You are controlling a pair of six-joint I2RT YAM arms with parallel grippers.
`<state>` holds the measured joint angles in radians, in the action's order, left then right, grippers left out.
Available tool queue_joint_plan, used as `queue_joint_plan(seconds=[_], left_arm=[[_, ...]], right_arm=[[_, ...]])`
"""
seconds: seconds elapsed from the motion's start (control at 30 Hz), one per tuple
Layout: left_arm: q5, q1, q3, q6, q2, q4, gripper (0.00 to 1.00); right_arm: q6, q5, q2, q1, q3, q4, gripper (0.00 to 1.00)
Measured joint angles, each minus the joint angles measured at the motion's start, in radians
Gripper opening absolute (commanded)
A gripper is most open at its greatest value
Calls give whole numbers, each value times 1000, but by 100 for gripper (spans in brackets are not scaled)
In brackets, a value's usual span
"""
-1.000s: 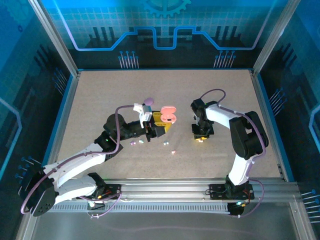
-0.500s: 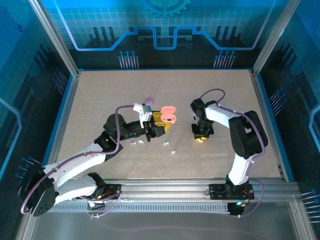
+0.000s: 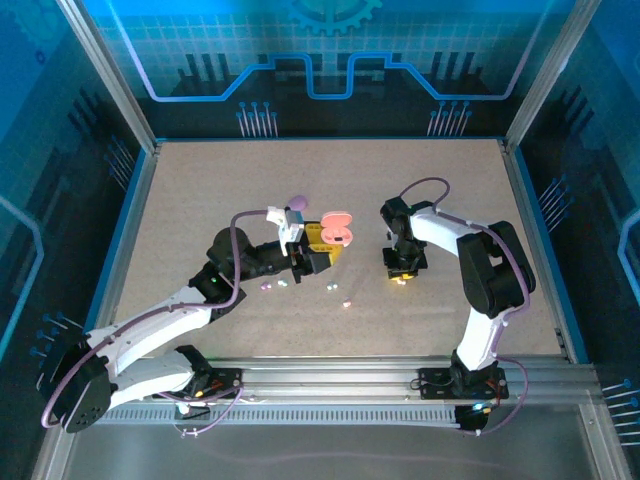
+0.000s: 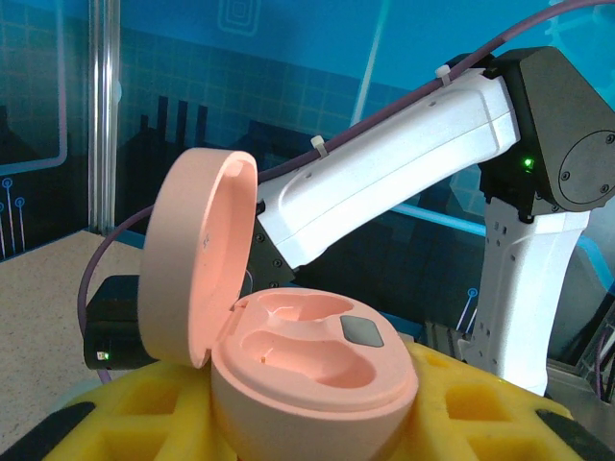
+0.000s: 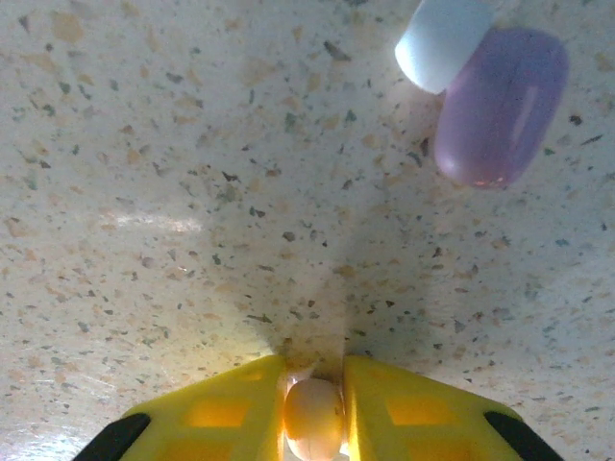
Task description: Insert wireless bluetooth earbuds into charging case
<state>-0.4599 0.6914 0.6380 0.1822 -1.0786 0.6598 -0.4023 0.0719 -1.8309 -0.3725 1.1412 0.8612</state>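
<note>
My left gripper is shut on the base of a pink charging case, held above the table. The case's lid stands open, and both sockets of the charging case are empty between the left gripper's yellow fingers. My right gripper points down close to the table, shut on a small pinkish earbud pinched at the right gripper's tips. Loose earbuds lie on the table: a purple earbud, a mint earbud, another mint earbud and a pink earbud.
A purple pebble-shaped piece lies behind the left wrist. In the right wrist view, a purple rounded piece touches a pale mint one on the speckled table; I cannot tell whether they are cases or buds. Metal frame posts and blue walls ring the table.
</note>
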Motion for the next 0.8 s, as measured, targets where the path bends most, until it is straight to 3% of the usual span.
queue_joint_plan(seconds=[0.8], left_arm=[[4,0,0,0,0,0,32]], right_arm=[[0,-5,21,-1,-1,26,20]])
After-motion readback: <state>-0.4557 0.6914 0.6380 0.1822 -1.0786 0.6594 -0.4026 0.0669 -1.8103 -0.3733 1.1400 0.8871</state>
